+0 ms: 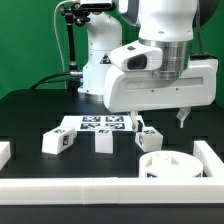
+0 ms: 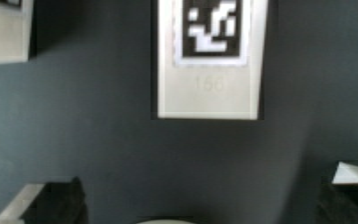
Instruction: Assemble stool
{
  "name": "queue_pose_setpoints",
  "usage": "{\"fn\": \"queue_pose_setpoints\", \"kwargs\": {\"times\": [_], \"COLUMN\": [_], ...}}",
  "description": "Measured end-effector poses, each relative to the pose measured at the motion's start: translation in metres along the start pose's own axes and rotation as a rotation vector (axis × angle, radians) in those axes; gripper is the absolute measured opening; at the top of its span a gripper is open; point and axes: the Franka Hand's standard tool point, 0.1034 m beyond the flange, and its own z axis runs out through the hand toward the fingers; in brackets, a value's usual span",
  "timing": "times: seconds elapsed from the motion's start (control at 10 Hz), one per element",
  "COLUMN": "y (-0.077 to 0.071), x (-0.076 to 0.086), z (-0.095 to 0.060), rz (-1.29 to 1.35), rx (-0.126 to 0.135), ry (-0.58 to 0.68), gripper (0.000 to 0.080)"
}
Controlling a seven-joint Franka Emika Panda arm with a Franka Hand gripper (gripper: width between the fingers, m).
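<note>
Three short white legs with black-and-white tags lie in a row on the black table: one at the exterior view's left [image 1: 57, 141], one in the middle [image 1: 103, 141], one at the right [image 1: 149, 137]. The round white seat [image 1: 167, 166] lies in front of the right leg. My gripper [image 1: 160, 122] hangs open above the right leg and the seat, holding nothing. In the wrist view a tagged leg [image 2: 211, 60] lies lengthwise ahead of the gripper [image 2: 197, 205]. Its dark fingertips [image 2: 43, 205] stand wide apart with dark table and a round white edge between them.
The marker board [image 1: 97, 125] lies flat behind the legs. White border rails run along the front [image 1: 110, 190], the exterior view's left [image 1: 5, 152] and right [image 1: 210, 155]. Another white piece [image 2: 2, 30] shows at the wrist view's corner.
</note>
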Motion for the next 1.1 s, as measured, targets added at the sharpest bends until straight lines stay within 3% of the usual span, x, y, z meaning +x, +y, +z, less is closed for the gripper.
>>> {"fn": "queue_pose_setpoints", "kwargs": {"times": [0.2,0.4,0.6,0.8,1.1], "y": [-0.001,0.0,0.002,0.001,0.003], "x": [-0.008,-0.006,-0.019,-0.017,-0.03], "z": [0.001,0.002,0.006,0.008,0.02], "rz": [-0.004,-0.004,0.048,0.042,0.046], "rx": [0.002,0.005,0.002,0.007,0.013], "ry": [-0.107,-0.249,-0.417,-0.541,-0.757], "gripper": [0.0649,0.0649,0.0649,0.0649,0.0649]}}
